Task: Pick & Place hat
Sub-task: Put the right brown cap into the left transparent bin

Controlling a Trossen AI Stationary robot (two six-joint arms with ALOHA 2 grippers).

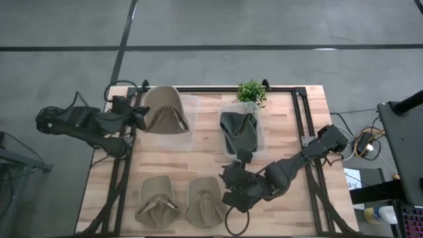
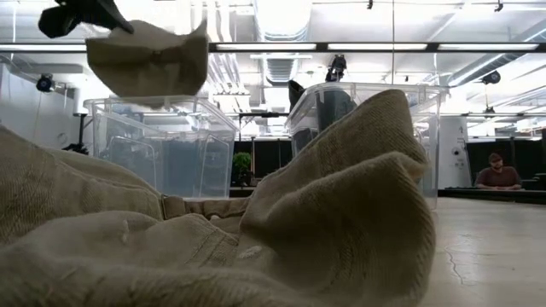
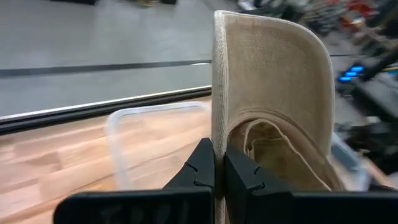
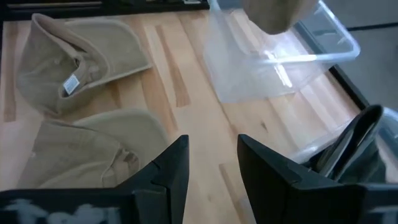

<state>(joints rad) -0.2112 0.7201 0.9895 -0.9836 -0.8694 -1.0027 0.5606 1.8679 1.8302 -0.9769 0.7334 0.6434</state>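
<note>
My left gripper [image 1: 139,118] is shut on a tan hat [image 1: 165,111] and holds it over the left clear bin [image 1: 192,106], near the table's far left. In the low view the tan hat [image 2: 149,55] hangs above that bin [image 2: 162,145]. Two more tan hats [image 1: 156,198] [image 1: 206,201] lie flat near the table's near edge. My right gripper [image 1: 230,188] is open and hovers just right of them, touching nothing. In the right wrist view its fingers [image 4: 212,165] stand over bare wood beside those hats [image 4: 74,59] [image 4: 87,146]. My left gripper [image 3: 219,163] pinches the edge of the tan hat's brim [image 3: 217,134] between its two fingers. It comes at the brim from the table's left. The hat [image 3: 273,81] is lifted clear, its brim standing on edge above the left bin [image 3: 124,124].
A second clear bin [image 1: 261,135] right of the first holds a dark green hat [image 1: 239,129], also seen as a dark hat [image 4: 348,146] in the right wrist view. A small green plant [image 1: 251,91] stands at the far edge. Black frame rails run along both table sides.
</note>
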